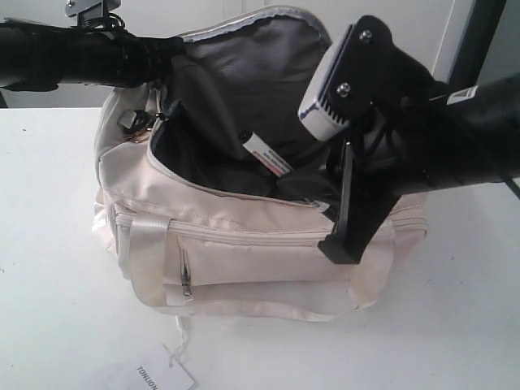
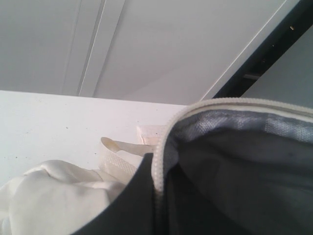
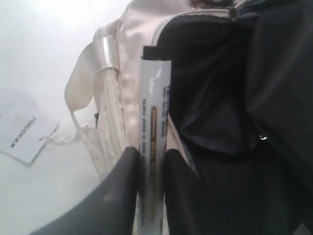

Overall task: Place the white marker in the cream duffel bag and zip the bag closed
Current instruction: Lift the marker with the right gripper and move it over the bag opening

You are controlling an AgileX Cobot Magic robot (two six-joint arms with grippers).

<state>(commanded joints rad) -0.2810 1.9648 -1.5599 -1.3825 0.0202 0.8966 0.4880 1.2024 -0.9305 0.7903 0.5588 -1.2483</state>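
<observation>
- The cream duffel bag (image 1: 244,252): we record it standing on the white table (image 1: 49,244), close to the far edge, with its front pocket facing the near edge. The main zip is undone, the mouth gapes wide, and the dark grey lining (image 1: 244,73) is exposed.
- The white marker (image 3: 155,127): we find it above the bag's open mouth, just behind the front rim and over the lining. It is tilted, with the dark-capped end pointing toward the bag's middle. It is held and is not lying on the lining.
- Right gripper (image 3: 151,152): clenched on the white marker, with one dark finger (image 3: 128,171) pressed to each side of the barrel.
- Left arm (image 1: 73,53): it reaches in along the far edge to the bag's raised rear rim (image 2: 234,105).
- Left gripper: it is clenched.
- Webbing handle (image 1: 146,252): it hangs down the front face.
- Paper tag (image 1: 166,375): it lies flat on the table toward the near edge, in front of the bag, with a thin cord leading up toward it.
</observation>
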